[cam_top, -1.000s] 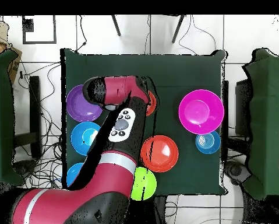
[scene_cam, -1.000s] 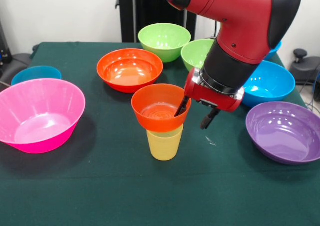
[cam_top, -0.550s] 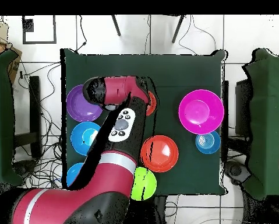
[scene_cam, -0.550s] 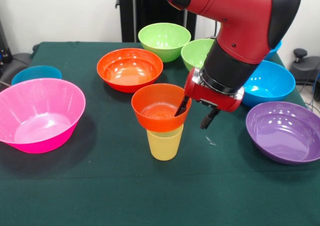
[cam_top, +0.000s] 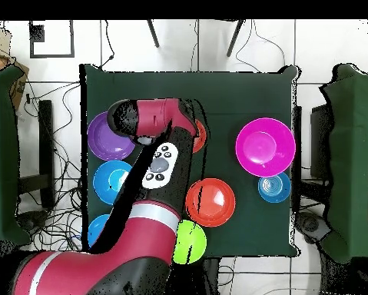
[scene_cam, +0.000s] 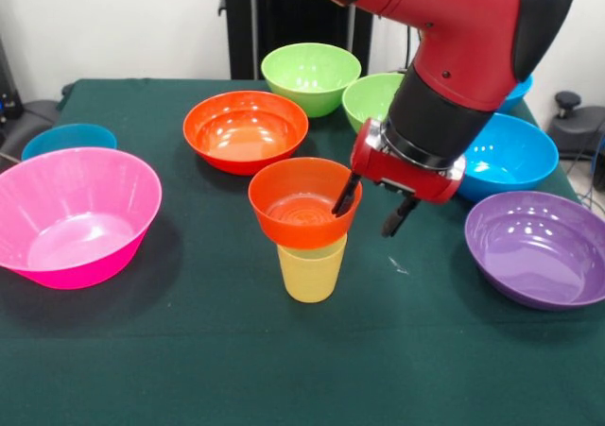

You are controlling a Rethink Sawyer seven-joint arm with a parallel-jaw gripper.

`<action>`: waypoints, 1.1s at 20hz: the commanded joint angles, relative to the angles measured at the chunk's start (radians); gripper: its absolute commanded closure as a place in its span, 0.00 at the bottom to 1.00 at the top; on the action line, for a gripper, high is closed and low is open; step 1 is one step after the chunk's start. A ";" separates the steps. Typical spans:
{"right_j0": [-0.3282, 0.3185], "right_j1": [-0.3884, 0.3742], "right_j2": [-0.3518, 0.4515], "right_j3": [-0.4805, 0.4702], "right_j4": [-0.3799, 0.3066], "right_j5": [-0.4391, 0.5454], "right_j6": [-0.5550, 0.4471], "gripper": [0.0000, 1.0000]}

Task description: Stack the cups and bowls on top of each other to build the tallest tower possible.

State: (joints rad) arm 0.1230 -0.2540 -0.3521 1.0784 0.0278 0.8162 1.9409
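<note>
Front view: small orange bowl (scene_cam: 304, 202) sits in the mouth of the yellow cup (scene_cam: 313, 269), mid-table, forming the tower base. Gripper (scene_cam: 371, 206) is open and straddles the bowl's right rim, one finger inside, one outside, gripping nothing that I can see; looks like a release. Pink bowl (scene_cam: 74, 216) is well apart on the left, purple bowl (scene_cam: 536, 248) near the right edge. Near strip of table (scene_cam: 284, 369) is free.

Overhead view: arm covers the stack; only a sliver of orange shows. Open cloth lies between arm and pink bowl.
</note>
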 commanded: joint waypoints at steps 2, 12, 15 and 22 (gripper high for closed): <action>0.009 -0.042 0.063 -0.009 -0.002 0.149 0.066 0.00; 0.001 -0.069 0.081 0.008 -0.008 0.164 0.059 0.00; 0.000 -0.071 0.083 0.010 -0.011 0.164 0.059 0.00; 0.001 -0.069 0.083 0.024 -0.019 0.138 0.062 0.00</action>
State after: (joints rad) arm 0.1230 -0.3439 -0.3524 1.0787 0.0274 0.9008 1.9409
